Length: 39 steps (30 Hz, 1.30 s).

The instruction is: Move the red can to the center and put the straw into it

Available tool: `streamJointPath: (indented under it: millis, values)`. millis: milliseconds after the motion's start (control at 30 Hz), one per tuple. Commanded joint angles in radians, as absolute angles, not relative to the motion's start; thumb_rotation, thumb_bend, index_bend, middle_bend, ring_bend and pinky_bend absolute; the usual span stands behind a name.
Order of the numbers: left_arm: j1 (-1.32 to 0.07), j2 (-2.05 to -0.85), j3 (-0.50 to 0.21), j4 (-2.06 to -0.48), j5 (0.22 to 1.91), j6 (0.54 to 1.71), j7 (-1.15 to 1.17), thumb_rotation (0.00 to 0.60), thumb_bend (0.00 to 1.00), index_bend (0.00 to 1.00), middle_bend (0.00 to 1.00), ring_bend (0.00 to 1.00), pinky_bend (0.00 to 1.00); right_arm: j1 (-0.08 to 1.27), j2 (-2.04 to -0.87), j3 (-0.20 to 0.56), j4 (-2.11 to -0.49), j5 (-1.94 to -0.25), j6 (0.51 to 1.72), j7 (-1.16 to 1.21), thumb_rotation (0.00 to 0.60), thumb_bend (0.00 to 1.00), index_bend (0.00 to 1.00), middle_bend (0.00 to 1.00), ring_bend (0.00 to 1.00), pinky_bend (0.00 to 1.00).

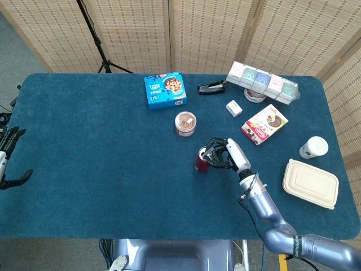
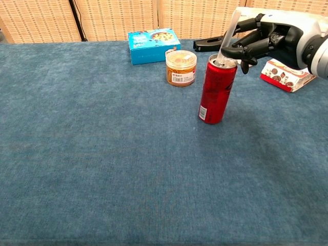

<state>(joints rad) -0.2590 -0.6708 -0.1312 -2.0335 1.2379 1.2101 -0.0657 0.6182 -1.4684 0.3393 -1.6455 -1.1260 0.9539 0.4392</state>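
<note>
The red can (image 1: 201, 162) (image 2: 217, 92) stands upright near the middle of the blue table. A white straw (image 2: 229, 32) leans out of its top opening, lower end inside the can. My right hand (image 1: 227, 155) (image 2: 271, 37) is just right of the can's top and pinches the straw between its fingertips close above the rim. My left hand (image 1: 8, 160) hangs off the table's far left edge with fingers apart and nothing in it; only the head view shows it.
A small round jar (image 1: 185, 123) (image 2: 181, 67) stands just behind the can, with a blue cookie box (image 1: 164, 90) (image 2: 154, 38) further back. A red snack box (image 1: 264, 123), white cup (image 1: 313, 147) and lidded container (image 1: 311, 184) lie to the right.
</note>
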Motion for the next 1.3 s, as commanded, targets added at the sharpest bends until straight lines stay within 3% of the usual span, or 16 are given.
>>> streamJointPath:
  millis: [33,400,767,1300]
  values:
    - [-0.259,-0.671,-0.131,-2.033,1.238,1.21,-0.067,0.6,0.3,0.0,0.0,0.0,0.0,0.617,-1.467,0.336,-1.645,-1.13,0.952,0.438,0.6,0.48,0.62,0.82,0.81,0.62]
    - [-0.257,-0.67,-0.128,-2.037,1.245,1.212,-0.069,0.6,0.3,0.0,0.0,0.0,0.0,0.617,-1.455,0.328,-1.652,-1.151,0.944,0.438,0.6,0.48,0.62,0.81,0.8,0.62]
    - [-0.258,-0.669,-0.126,-2.034,1.248,1.208,-0.076,0.6,0.3,0.0,0.0,0.0,0.0,0.613,-1.444,0.319,-1.645,-1.193,0.94,0.474,0.6,0.47,0.52,0.78,0.79,0.62]
    - [-0.259,-0.669,-0.125,-2.031,1.251,1.206,-0.083,0.6,0.3,0.0,0.0,0.0,0.0,0.612,-1.438,0.314,-1.642,-1.214,0.953,0.482,0.6,0.47,0.45,0.77,0.78,0.62]
